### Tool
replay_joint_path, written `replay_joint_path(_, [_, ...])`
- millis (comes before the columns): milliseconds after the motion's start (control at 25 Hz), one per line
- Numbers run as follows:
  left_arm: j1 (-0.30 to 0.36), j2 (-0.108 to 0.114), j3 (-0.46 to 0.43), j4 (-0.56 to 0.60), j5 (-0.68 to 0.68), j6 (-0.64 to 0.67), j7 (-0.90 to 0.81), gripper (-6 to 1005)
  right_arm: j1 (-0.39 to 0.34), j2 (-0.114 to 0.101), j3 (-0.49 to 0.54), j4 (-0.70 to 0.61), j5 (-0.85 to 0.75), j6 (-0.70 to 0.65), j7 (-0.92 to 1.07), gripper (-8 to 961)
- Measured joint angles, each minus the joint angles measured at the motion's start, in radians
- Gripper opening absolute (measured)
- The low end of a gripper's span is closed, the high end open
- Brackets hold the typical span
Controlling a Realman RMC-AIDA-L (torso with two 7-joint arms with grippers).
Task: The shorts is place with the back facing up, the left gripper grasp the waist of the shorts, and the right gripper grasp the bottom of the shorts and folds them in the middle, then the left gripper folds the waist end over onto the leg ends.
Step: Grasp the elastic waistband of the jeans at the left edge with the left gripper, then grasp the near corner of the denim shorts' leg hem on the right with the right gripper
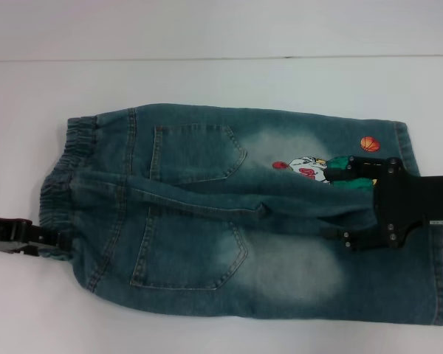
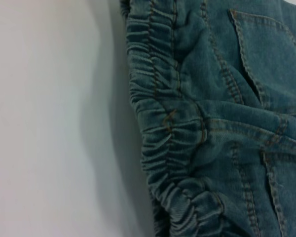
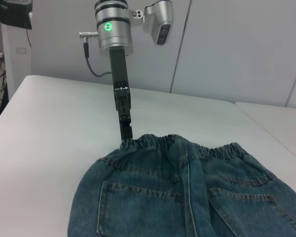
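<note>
Both grasps are being set: the left gripper (image 1: 55,242) is closing on the waist (image 1: 63,173); the right gripper (image 1: 345,209) is open above the legs (image 1: 428,221). Lengthwise folding is next required.

We are looking at shorts (image 1: 229,214) made of thick blue denim cloth, matt and a bit rough, with pale faded patches on the legs. Tan thread is running along the pockets and seams. The waist (image 2: 163,138) is looking bumpy and ruffled, all gathered up. A print (image 1: 314,168) on one leg is looking smooth and flat. The table (image 1: 207,77) is showing as white, smooth and matt. The left gripper (image 3: 124,129) is looking like matt black plastic, and its wrist (image 3: 112,29) is shining like smooth silver metal. The right gripper (image 1: 347,206) is looking matt black too, with small shiny metal screws.
</note>
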Motion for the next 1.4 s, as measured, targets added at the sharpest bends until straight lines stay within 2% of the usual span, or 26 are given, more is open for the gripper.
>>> replay_joint_path(80, [-0.003, 0.000, 0.001, 0.000, 0.000, 0.000, 0.000, 772, -0.001, 0.000, 0.001, 0.000, 0.000, 0.000, 0.000, 877])
replay_joint_path(320, [-0.009, -0.004, 0.005, 0.000, -0.003, -0.030, 0.004, 590, -0.001, 0.000, 0.003, 0.000, 0.000, 0.000, 0.000, 877])
replay_joint_path(760, [-0.014, -0.011, 0.046, -0.021, 0.003, -0.090, 0.009, 367, 0.000, 0.000, 0.004, 0.000, 0.000, 0.000, 0.001, 877])
replay_joint_path(960, [-0.013, -0.013, 0.045, -0.020, 0.001, -0.090, 0.020, 306, 0.000, 0.000, 0.005, 0.000, 0.000, 0.000, 0.000, 877])
replay_joint_path(1160, [-0.011, -0.016, 0.046, -0.021, -0.001, -0.086, 0.035, 109, -0.002, 0.000, 0.005, 0.000, 0.000, 0.000, 0.000, 878])
replay_joint_path(1280, [-0.011, -0.020, 0.046, -0.022, -0.003, -0.083, 0.042, 37, -0.002, 0.000, 0.006, 0.000, 0.001, 0.000, 0.000, 878])
replay_joint_path(1400, [-0.008, -0.021, 0.047, -0.020, -0.014, -0.080, 0.051, 37, -0.002, 0.000, 0.018, 0.000, 0.001, 0.000, 0.005, 878])
